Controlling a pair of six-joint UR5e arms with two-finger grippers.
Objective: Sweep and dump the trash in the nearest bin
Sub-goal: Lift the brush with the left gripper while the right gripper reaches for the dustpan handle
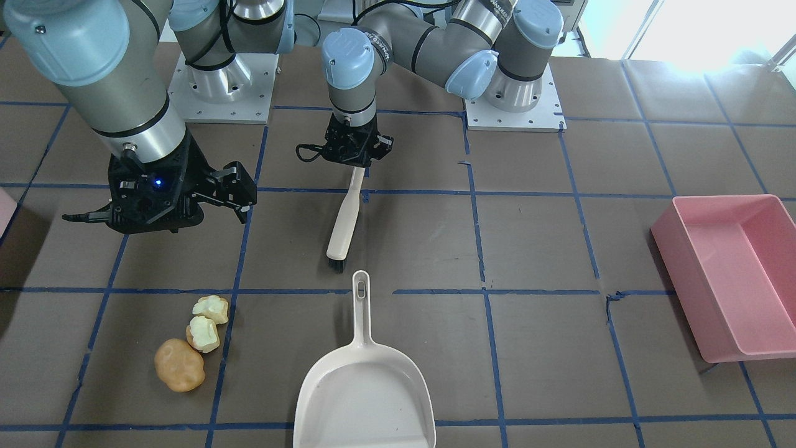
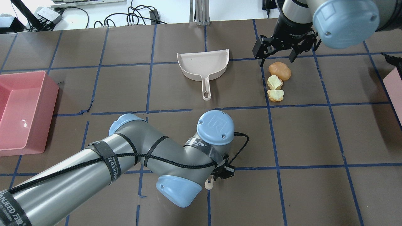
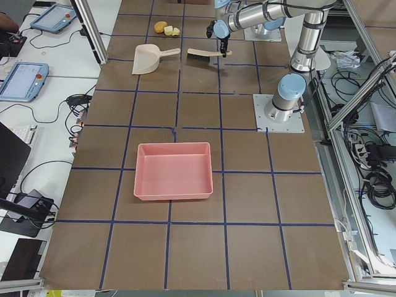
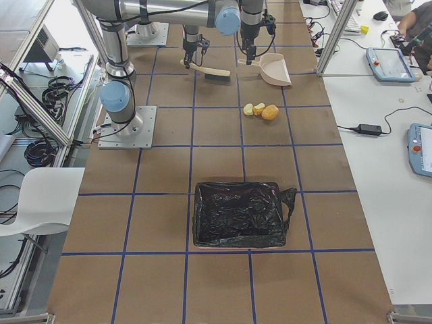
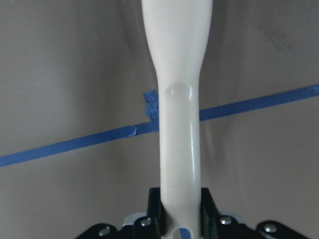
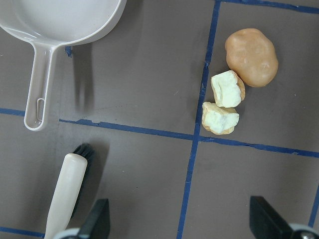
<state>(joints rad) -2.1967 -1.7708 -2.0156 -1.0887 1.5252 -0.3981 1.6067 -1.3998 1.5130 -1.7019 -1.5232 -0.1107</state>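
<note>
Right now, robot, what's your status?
Left gripper jaws shut on white plastic brush handle. Right gripper jaws open. Orange-brown lump, two pale yellow chunks beside empty beige plastic dustpan. Nothing between.

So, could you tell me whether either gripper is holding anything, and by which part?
The left gripper is shut on the brush, gripping the end of its white handle. The right gripper is open and holds nothing.

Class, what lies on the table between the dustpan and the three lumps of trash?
Nothing stands between the dustpan and the trash: only bare table, with a blue tape line beside the lumps. The front-facing and right wrist views show it.
</note>
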